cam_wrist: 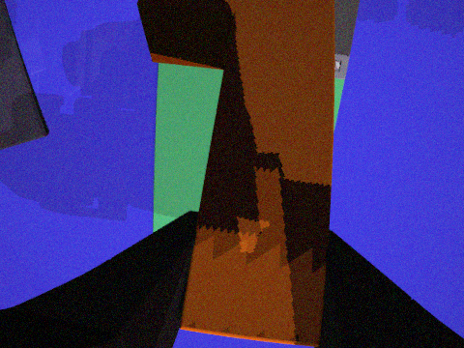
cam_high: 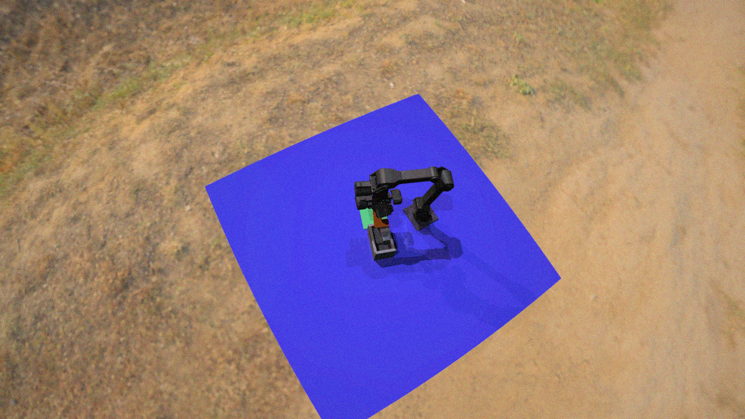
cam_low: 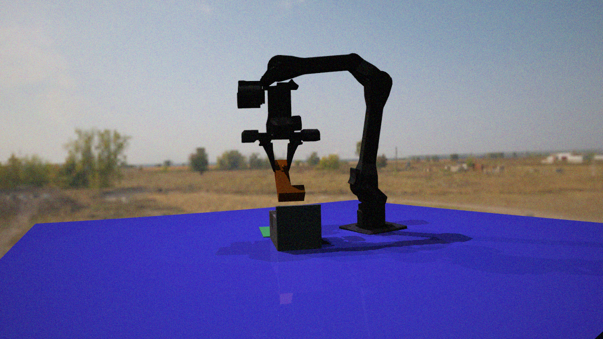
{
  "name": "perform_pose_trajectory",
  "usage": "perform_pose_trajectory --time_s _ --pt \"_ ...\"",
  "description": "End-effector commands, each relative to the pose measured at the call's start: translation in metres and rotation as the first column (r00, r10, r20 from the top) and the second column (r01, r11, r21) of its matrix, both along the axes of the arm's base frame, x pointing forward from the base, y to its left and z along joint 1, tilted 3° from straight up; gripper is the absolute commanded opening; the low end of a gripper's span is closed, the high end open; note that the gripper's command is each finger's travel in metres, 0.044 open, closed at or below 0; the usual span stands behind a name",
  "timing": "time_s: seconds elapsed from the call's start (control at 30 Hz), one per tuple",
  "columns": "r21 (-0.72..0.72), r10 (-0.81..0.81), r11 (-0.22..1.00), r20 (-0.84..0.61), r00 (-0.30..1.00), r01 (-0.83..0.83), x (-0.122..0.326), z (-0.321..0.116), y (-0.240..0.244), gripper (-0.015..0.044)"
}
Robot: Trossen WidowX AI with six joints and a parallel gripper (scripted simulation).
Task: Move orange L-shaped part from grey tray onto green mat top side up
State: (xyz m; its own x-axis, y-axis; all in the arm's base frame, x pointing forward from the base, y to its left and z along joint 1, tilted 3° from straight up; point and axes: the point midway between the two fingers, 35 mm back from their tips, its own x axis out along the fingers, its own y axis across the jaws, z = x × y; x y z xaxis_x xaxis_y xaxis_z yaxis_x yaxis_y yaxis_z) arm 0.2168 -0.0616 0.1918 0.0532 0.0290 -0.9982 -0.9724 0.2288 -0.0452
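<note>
My gripper (cam_low: 281, 166) (cam_high: 382, 209) (cam_wrist: 257, 235) is shut on the narrow end of the orange L-shaped part (cam_low: 286, 181) (cam_high: 380, 220) (cam_wrist: 284, 103). The part hangs steeply, with its L-shaped end lowest, clear above the dark grey tray (cam_low: 297, 227) (cam_high: 382, 244). In the wrist view the green mat (cam_wrist: 184, 149) shows behind the part, and the tray's grey edge (cam_wrist: 351, 0) lies at the top right. The mat (cam_high: 365, 219) (cam_low: 264, 230) lies flat beside the tray, on the side away from the exterior camera.
The arm's base (cam_high: 421, 216) (cam_low: 370, 219) stands on the blue ground sheet (cam_high: 322, 291) (cam_low: 168, 286), to the right of the tray in the exterior view. Bare earth surrounds the sheet.
</note>
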Motion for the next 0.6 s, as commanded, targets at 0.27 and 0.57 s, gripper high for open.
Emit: perform_pose_trajectory --time_s 0.27,0.57 --pt "0.002 0.005 1.0 0.0 1.0 -0.005 -0.014 -0.002 -0.04 0.0" --pt "0.0 0.005 1.0 -0.001 1.0 -0.005 -0.025 -0.003 -0.066 0.0"
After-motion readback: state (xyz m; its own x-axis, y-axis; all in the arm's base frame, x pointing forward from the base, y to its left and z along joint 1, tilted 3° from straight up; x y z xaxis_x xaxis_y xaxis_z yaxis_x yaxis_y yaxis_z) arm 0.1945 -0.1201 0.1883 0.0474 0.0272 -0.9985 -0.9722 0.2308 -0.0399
